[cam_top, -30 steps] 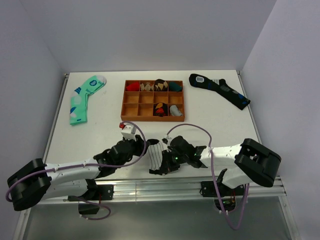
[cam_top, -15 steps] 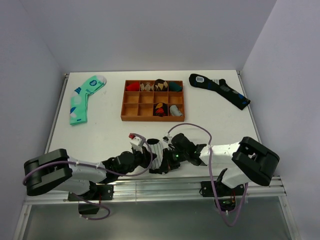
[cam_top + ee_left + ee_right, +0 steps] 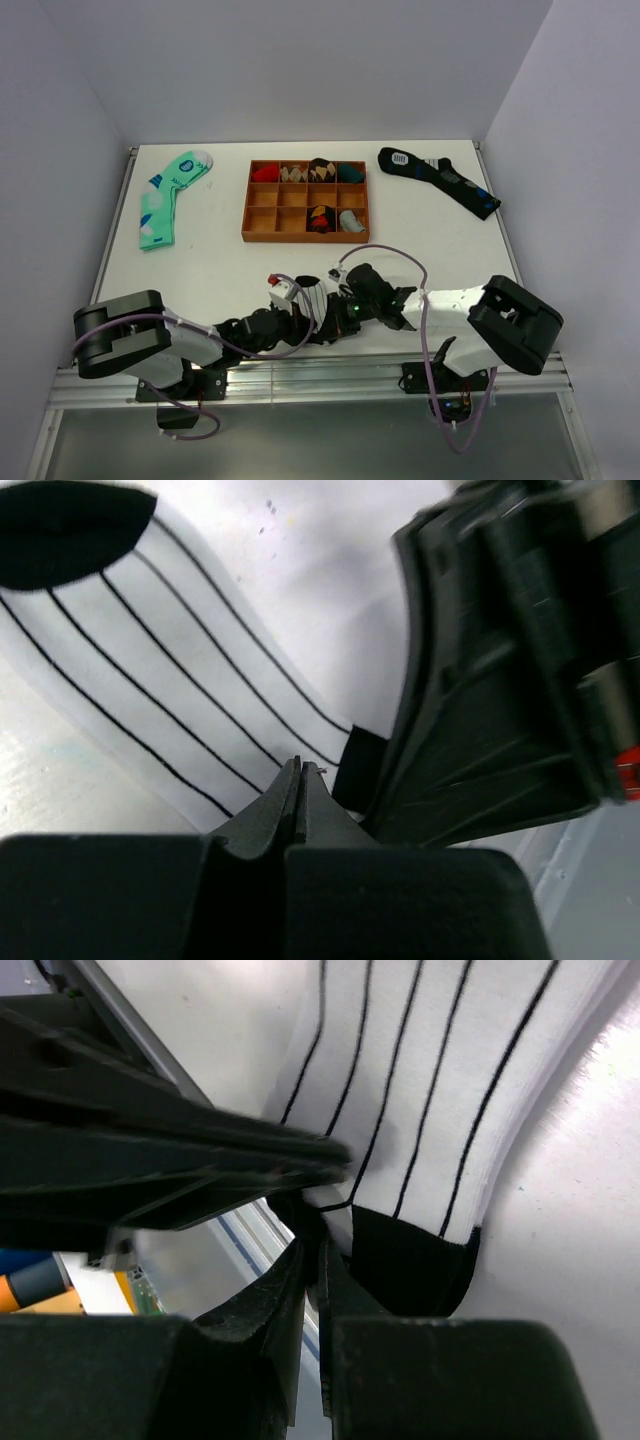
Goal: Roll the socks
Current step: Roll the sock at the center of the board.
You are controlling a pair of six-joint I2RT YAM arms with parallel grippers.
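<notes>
Socks (image 3: 313, 303), white with black stripes, lie at the near middle of the desk (image 3: 200, 270). Both arms stretch low and inward. Left fingers (image 3: 265, 820) and right fingers (image 3: 255, 1305) each clamp the socks' near edge.

White-shelled with bulky black joints, the left arm (image 3: 190, 345) and right arm (image 3: 452, 299) trail looping purple cables (image 3: 385, 250) (a red-and-white block (image 3: 283, 288) tops the left wrist); their matte black fingers (image 3: 262, 820) taper to points.
</notes>
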